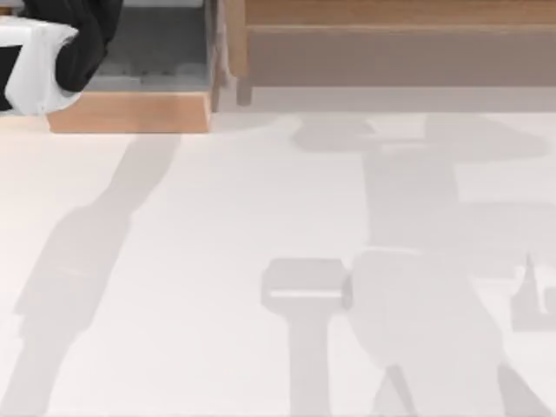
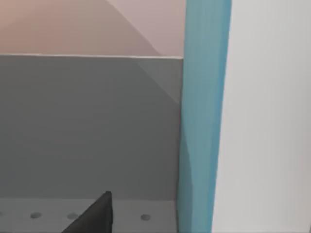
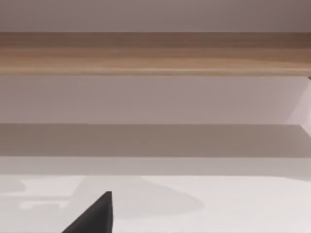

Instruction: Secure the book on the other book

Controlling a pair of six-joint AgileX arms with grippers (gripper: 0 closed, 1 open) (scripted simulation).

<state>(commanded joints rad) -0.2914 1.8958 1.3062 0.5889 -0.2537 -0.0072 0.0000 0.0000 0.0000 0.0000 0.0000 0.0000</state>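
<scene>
Since no book lies on the open desk [image 1: 217, 261], the only candidate is a teal-edged upright slab [image 2: 201, 121], probably a book, standing against a grey panel [image 2: 87, 126] close before the left hand [image 2: 97, 216]. The left arm [image 1: 52, 52] sits at the wooden shelf's [image 1: 391, 43] left end; the right hand [image 3: 97, 216] faces the shelf's front. Whether either hand is apart or together I cannot tell. I judge this the reach for the first book; next comes a square grip across its spine.

Teal book [image 2: 201, 116] standing upright on edge, seen by left wrist camera, white surface just beside it.
</scene>
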